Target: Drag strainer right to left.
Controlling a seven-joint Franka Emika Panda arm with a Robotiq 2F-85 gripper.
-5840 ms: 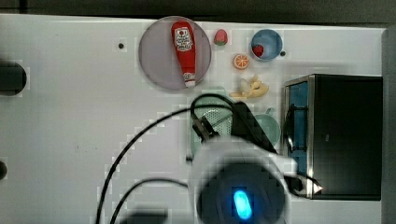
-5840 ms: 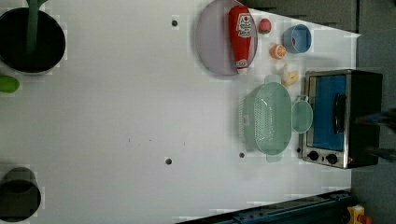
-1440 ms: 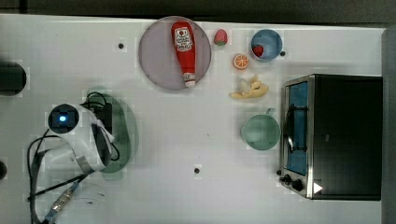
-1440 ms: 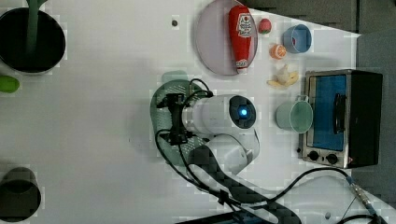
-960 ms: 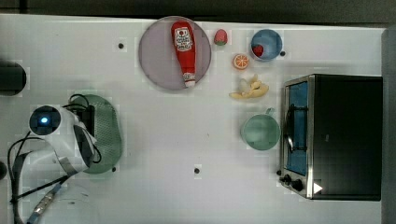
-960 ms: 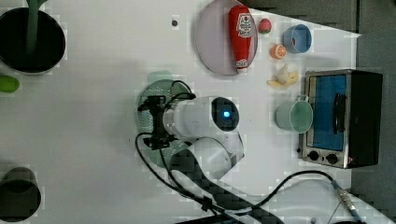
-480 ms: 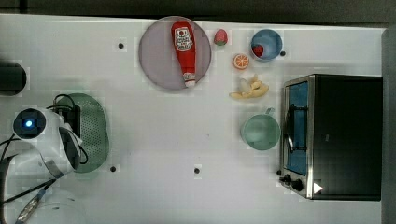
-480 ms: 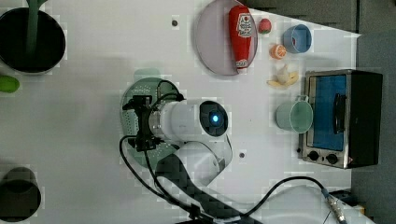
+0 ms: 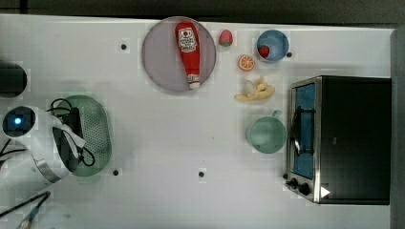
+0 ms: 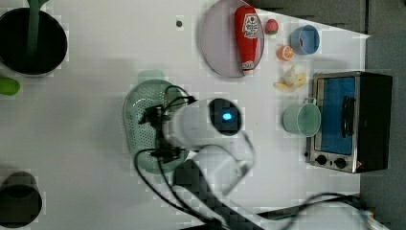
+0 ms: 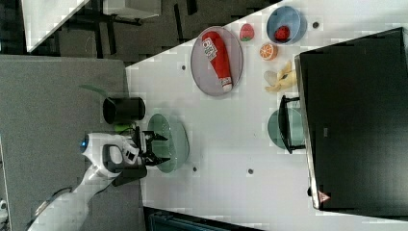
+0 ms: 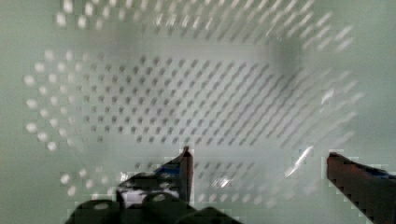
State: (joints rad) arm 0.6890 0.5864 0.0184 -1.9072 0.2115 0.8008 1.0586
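Strainer (image 9: 93, 133) at far left of tabletop (image 9: 157, 157) in the top view, partly under white arm; ketchup bottle (image 9: 188, 51) on grey plate (image 9: 157, 57), white label unreadable; mint cup (image 9: 266, 135) just beside toaster oven (image 9: 341, 138); white triangle mark on oven corner.

Left view: strainer (image 10: 139, 115) mid-tabletop, arm over its right side; claw (image 10: 160, 134) above bowl. Ketchup label with red mark, text illegible.

Right view: claw (image 11: 153, 150) spread wide at strainer (image 11: 173, 139) rim, near black pot (image 11: 123, 109).

Wrist view: perforated strainer floor (image 12: 187, 102) close up, dark fingertips (image 12: 187, 161) apart, nothing clamped.
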